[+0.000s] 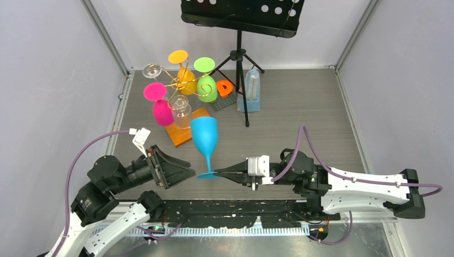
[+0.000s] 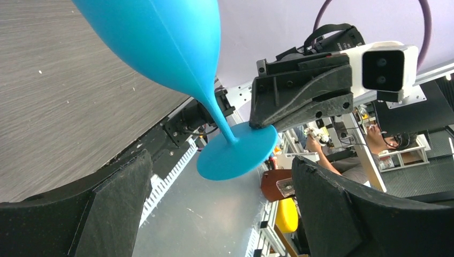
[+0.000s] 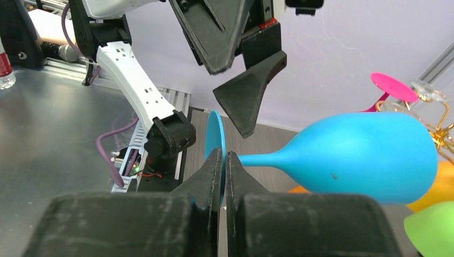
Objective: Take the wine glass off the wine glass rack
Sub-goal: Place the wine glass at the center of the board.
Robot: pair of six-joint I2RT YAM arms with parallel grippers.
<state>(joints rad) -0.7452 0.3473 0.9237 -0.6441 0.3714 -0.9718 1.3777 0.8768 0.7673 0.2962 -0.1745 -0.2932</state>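
The blue wine glass [image 1: 205, 135] hangs apart from the wine glass rack [image 1: 180, 83], whose gold wire arms rise from an orange base [image 1: 181, 136]. My right gripper [image 1: 218, 173] is shut on the rim of the glass's round foot [image 3: 214, 140], with the bowl [image 3: 369, 156] pointing away from it. My left gripper [image 1: 187, 173] is open, just left of the foot. In the left wrist view the foot [image 2: 238, 156] floats between and beyond that gripper's wide-spread fingers [image 2: 115, 206], touching neither. The right gripper [image 2: 263, 125] pinches the foot's right edge.
Pink [image 1: 160, 110], clear [image 1: 181, 111], yellow [image 1: 186, 78] and green [image 1: 206, 87] glasses hang on the rack. A black tripod music stand [image 1: 239, 53], a pale blue object [image 1: 249, 91] and a small orange piece [image 1: 225, 87] sit behind. Grey walls close both sides.
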